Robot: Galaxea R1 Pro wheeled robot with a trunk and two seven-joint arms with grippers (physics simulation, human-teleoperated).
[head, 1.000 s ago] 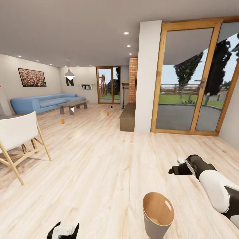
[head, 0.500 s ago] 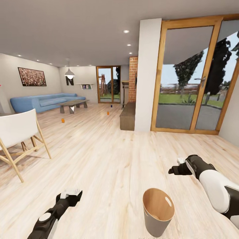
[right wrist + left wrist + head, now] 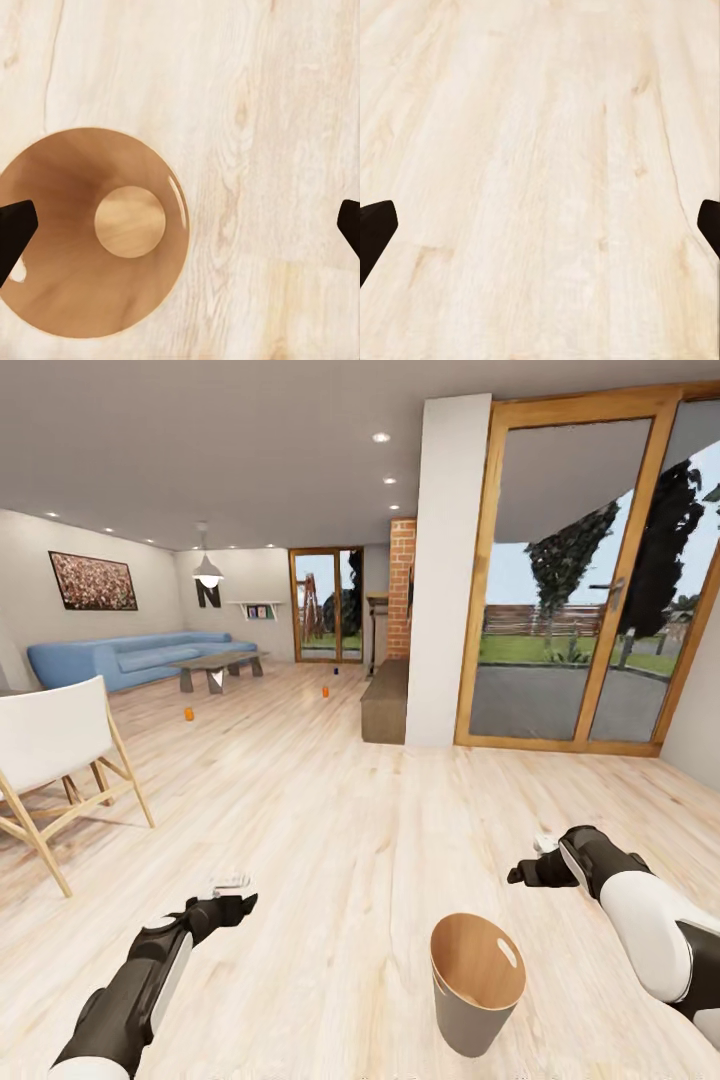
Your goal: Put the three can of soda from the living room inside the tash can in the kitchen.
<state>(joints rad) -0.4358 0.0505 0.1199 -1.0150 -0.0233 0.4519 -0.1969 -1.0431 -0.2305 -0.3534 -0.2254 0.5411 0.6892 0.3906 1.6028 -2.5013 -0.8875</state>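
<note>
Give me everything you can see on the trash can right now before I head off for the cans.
The trash can is a small round bin that tapers toward its base, grey outside and coppery-brown inside, like wood veneer. A slot handle cut-out shows near the far rim. It stands upright on the light wood floor, close in front of the robot. The right wrist view looks straight down into it: round flat bottom, nothing inside. Nothing touches it; both grippers hang apart from it.

Both arms reach forward, held low. The left gripper point(image 3: 232, 905) sits at the end of a dark forearm, jaws spread wide. The right gripper point(image 3: 520, 874) points inward, jaws likewise wide apart and empty.
</note>
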